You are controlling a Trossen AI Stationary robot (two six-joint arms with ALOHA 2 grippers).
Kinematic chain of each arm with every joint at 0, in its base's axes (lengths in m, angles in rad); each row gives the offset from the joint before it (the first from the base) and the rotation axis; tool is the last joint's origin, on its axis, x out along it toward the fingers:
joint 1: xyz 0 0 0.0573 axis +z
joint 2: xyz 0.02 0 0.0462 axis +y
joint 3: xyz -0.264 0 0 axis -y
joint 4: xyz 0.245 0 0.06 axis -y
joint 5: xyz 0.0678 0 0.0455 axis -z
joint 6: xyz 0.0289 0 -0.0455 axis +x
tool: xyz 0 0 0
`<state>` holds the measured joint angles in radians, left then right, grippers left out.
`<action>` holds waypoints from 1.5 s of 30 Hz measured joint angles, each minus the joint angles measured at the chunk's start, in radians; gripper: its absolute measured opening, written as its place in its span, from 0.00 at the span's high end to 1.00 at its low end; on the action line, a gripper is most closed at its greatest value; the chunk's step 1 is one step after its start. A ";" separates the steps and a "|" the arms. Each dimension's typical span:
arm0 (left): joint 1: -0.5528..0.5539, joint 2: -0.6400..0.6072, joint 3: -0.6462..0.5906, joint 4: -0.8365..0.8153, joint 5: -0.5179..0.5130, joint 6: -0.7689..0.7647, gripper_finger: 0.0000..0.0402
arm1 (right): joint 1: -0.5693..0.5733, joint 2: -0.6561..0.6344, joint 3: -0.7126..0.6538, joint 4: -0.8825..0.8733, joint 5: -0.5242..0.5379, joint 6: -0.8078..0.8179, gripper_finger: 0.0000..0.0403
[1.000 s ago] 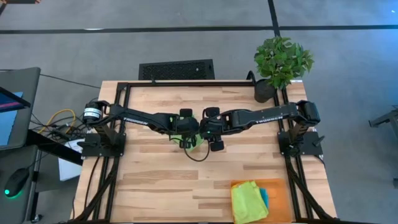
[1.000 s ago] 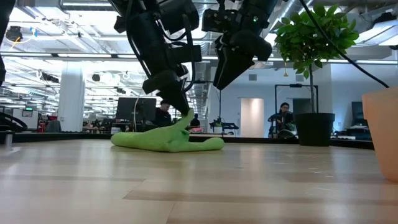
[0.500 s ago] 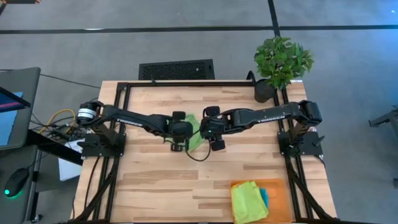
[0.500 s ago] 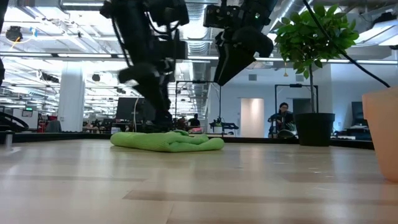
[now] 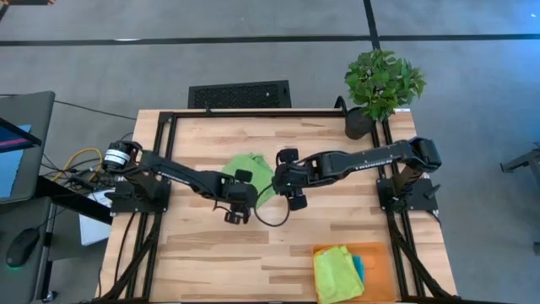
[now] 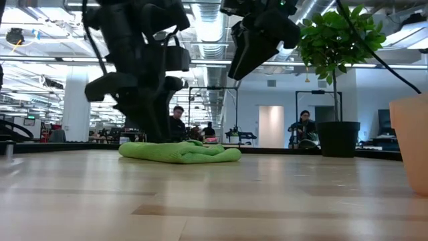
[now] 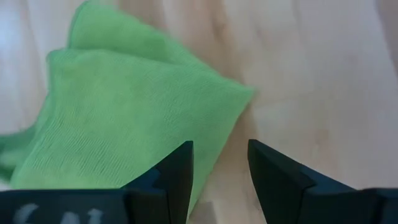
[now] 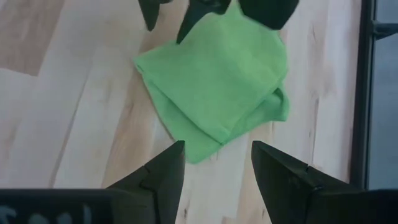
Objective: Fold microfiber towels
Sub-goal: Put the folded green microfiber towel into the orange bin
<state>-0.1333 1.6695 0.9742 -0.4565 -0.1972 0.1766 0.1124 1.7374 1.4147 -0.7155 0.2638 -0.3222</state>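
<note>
At the near edge of the bench, toward the right side, the orange mat carries a pile of folded towels, cut off by the bottom of the high view: a yellow-green towel lies on top and only a thin strip of the teal towel shows beside it. Whether more cloths lie beneath cannot be made out. In the low view this mat area is only a blurred orange shape at the right border.

Farther in, near the bench's middle, the lime green towel lies folded and flat on the wood, with its layers stacked and one corner poking out beneath, as the right wrist view shows. The left gripper is now on the near side of it, jaws open and empty, just past the towel's corner; a second ago it pinched the cloth and lifted a peak from it, and that peak has since dropped into a low mound. The right gripper hovers above the towel's right edge, jaws about half open and holding nothing, much as before.

At the far right corner stands a potted plant, its pot in plain view.
</note>
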 joint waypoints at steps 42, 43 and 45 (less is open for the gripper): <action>-0.167 -0.360 -0.029 -0.168 -0.134 -0.395 0.64 | 0.000 0.300 -0.259 0.754 -0.136 -0.541 0.48; -0.167 -0.360 -0.029 -0.171 -0.134 -0.396 0.64 | -0.002 0.301 -0.260 0.755 -0.132 -0.544 0.48; -0.167 -0.360 -0.029 -0.174 -0.134 -0.396 0.64 | -0.007 0.317 -0.255 0.782 -0.129 -0.545 0.48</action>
<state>-0.3004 1.3094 0.9447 -0.6302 -0.3312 -0.2190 0.1053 2.0543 1.1599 0.0667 0.1351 -0.8675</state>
